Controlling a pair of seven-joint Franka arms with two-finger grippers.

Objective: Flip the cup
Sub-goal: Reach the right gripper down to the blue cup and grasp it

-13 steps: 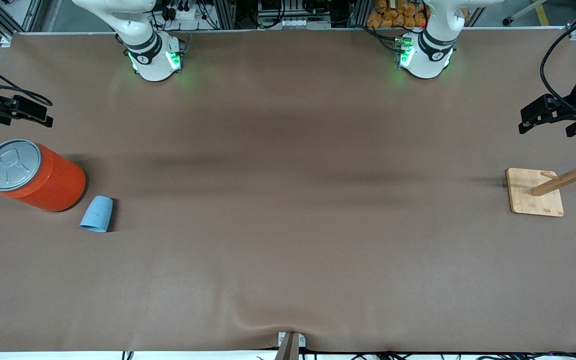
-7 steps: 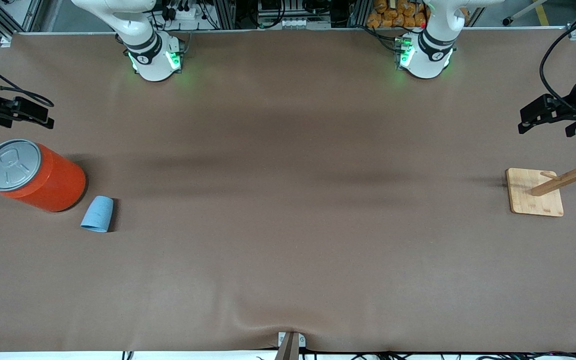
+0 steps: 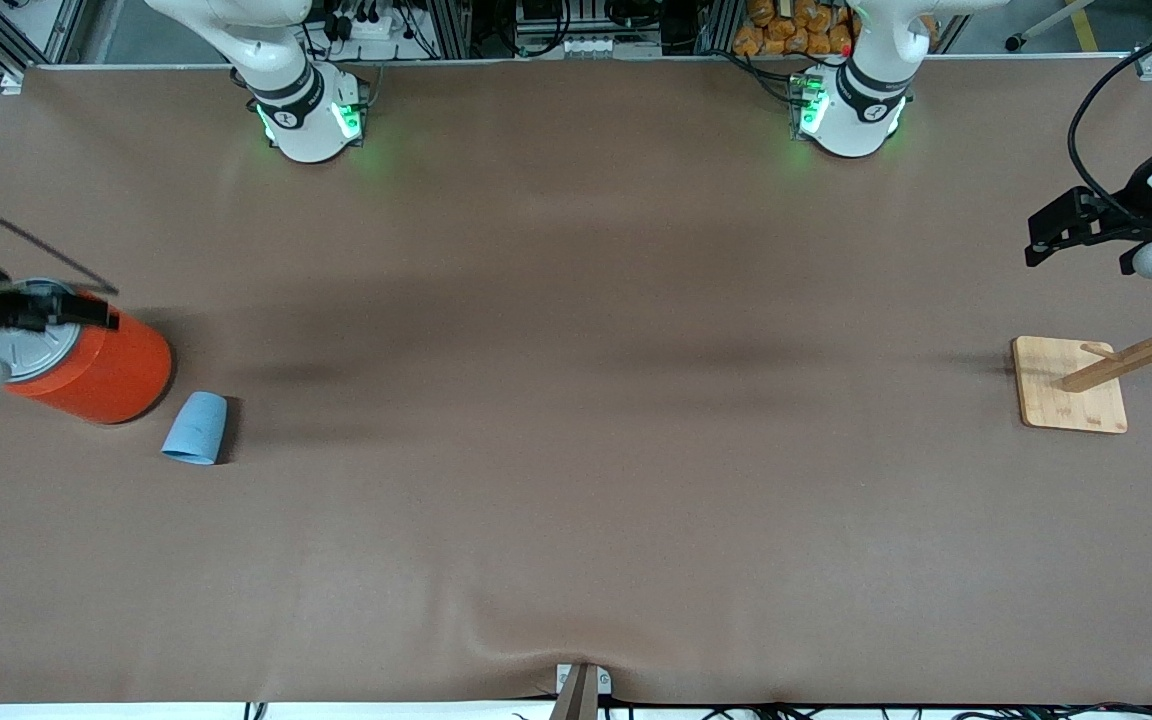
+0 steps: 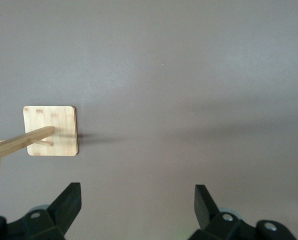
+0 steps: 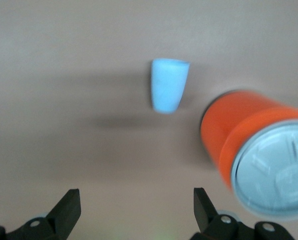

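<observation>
The small light-blue cup [image 3: 195, 428] lies on the brown table beside the orange can, a little nearer the front camera. Its wide rim points toward that camera and its inside barely shows. It also shows in the right wrist view [image 5: 168, 85]. My right gripper [image 3: 86, 312] hangs in the air over the can's lid, open and empty [image 5: 134, 210], apart from the cup. My left gripper [image 3: 1046, 235] hangs open and empty [image 4: 138, 205] at the left arm's end of the table, over bare table near the wooden stand.
A large orange can [image 3: 106, 365] with a grey lid stands at the right arm's end, also seen in the right wrist view [image 5: 248, 145]. A wooden peg stand on a square base [image 3: 1071, 385] stands at the left arm's end [image 4: 50, 131].
My right gripper has moved toward the front camera and now covers part of the can's lid. My left gripper has shifted slightly. The cup has not moved.
</observation>
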